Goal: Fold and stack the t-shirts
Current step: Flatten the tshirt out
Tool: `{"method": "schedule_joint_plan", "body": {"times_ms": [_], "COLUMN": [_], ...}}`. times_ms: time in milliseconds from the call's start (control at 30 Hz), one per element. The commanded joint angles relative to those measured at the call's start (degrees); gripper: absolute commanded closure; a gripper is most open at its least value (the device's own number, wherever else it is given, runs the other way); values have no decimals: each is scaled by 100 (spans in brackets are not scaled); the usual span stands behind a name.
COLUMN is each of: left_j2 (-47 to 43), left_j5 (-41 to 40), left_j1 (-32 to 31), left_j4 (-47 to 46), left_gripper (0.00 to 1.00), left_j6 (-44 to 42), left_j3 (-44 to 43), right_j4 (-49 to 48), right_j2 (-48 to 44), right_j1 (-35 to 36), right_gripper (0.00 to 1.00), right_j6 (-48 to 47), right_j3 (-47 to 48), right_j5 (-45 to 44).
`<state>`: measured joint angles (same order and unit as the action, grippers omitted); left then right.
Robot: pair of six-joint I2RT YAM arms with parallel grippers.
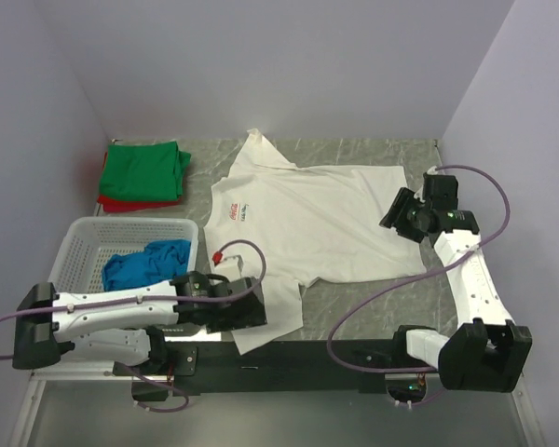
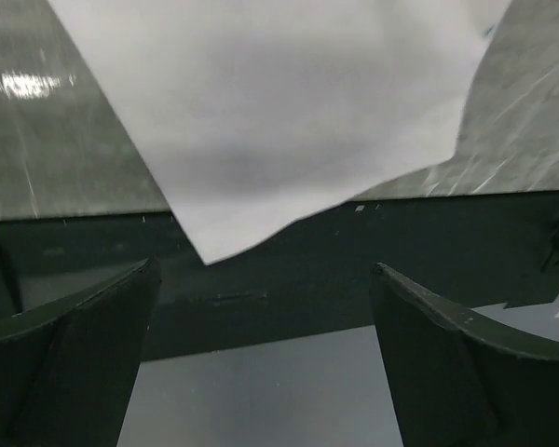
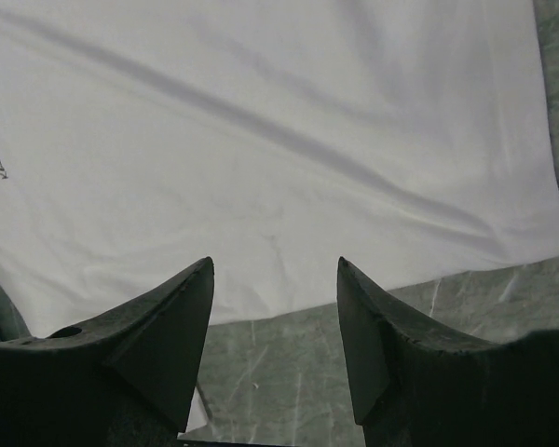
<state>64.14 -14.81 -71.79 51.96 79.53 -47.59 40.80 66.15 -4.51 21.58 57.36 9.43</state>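
The white t-shirt (image 1: 326, 223), soft and lightly creased, is spread flat on the marbled grey table (image 1: 373, 152). A green t-shirt (image 1: 144, 170) is folded atop a red t-shirt (image 1: 121, 203) at the far left. A blue t-shirt (image 1: 144, 264) is crumpled in the lattice basket (image 1: 84, 233). The left pincer (image 2: 265, 270) is held wide apart and the right pincer (image 3: 275, 265) partly spread, with nothing pinched by either.

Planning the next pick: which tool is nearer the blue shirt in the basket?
Left. The left tool is beside the basket holding the blue shirt; the right tool is far off, above the white shirt's right end.
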Motion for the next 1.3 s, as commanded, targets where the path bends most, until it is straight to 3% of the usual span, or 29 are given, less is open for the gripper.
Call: {"method": "schedule_joint_plan", "body": {"times_ms": [0,233,567,1067,1267], "left_j2": [282,679,1214,1865,1629], "left_j5": [-180,-22,83,479,575], "left_j1": [-695,-995,-635,-441,-441], "left_j4": [332,-98,-819,-1013,-1056], "left_gripper": [1,1,6,30,48], "left_j6": [1379,1610,732,414,643], "left_j3": [110,417,602,664,900], "right_j4": [33,16,7,60,25], "right_j2": [-321,-498,-498,-577,-638], "right_j1": [82,170,205,214,214], "right_gripper": [38,38,38,38,38], "right_j6": [-84,-49,-102,-198,-172], "right_j3": [-67,-173,-111,-182,-340], "right_j5": [94,199,165,-47,-82]}}
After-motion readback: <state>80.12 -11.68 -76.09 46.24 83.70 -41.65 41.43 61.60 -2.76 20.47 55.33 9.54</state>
